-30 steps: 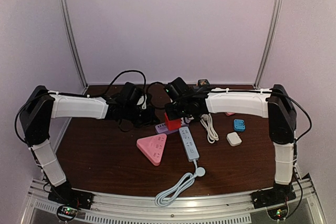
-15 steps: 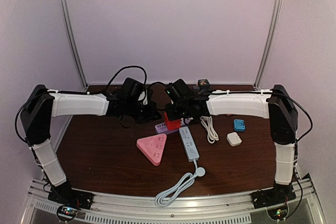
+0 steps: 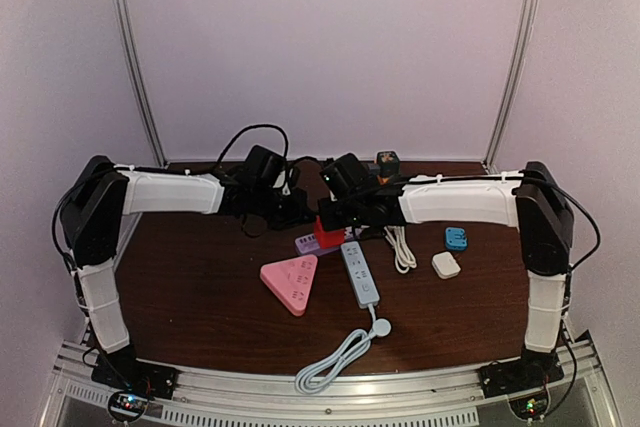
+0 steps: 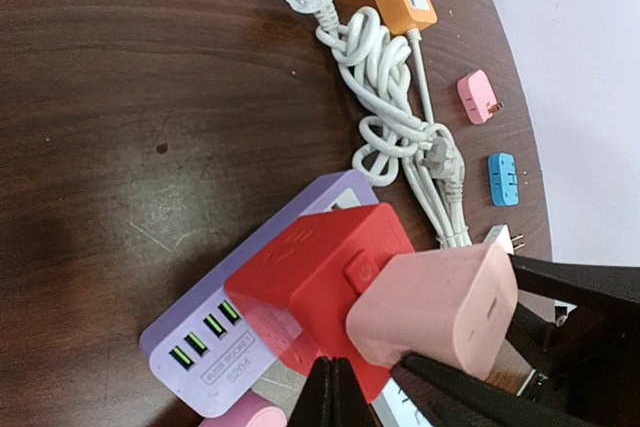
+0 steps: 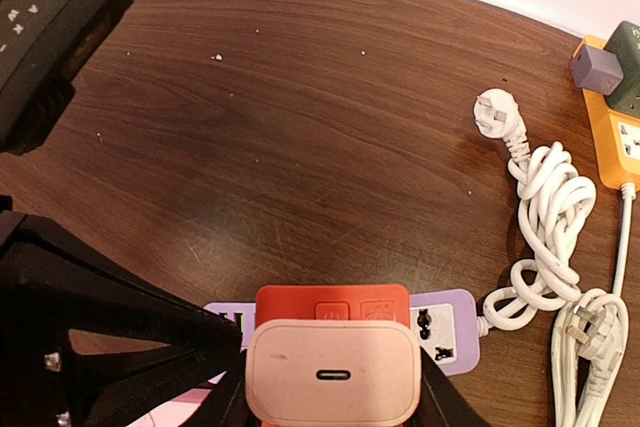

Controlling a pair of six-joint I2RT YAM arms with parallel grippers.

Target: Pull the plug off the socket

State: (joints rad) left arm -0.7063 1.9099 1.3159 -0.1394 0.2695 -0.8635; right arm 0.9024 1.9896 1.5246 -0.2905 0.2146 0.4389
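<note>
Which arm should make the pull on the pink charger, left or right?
Right. The right gripper has its jaws on both sides of the pale pink rectangular charger plug, which sits in the red adapter cube. The left gripper, jaws apparently closed, is low by the purple power strip, better suited to bracing.

Dark wooden table point(image 3: 190, 292) holds all. Purple plastic power strip point(image 3: 303, 244) centre, toward rear. Red cube socket adapter point(image 4: 310, 292) on it. Pink rounded charger plug point(image 5: 332, 372) seated in cube, on side away from strip. Pink triangular power strip point(image 3: 291, 282) before purple one. Pale blue long power strip point(image 3: 360, 273) just right of triangle. White coiled cable point(image 3: 400, 244) right of purple strip; orange power strip point(image 5: 620, 142) behind cable. Small blue adapter point(image 3: 456, 238) and small white adapter point(image 3: 446, 265) farther right, blue behind white.
</note>
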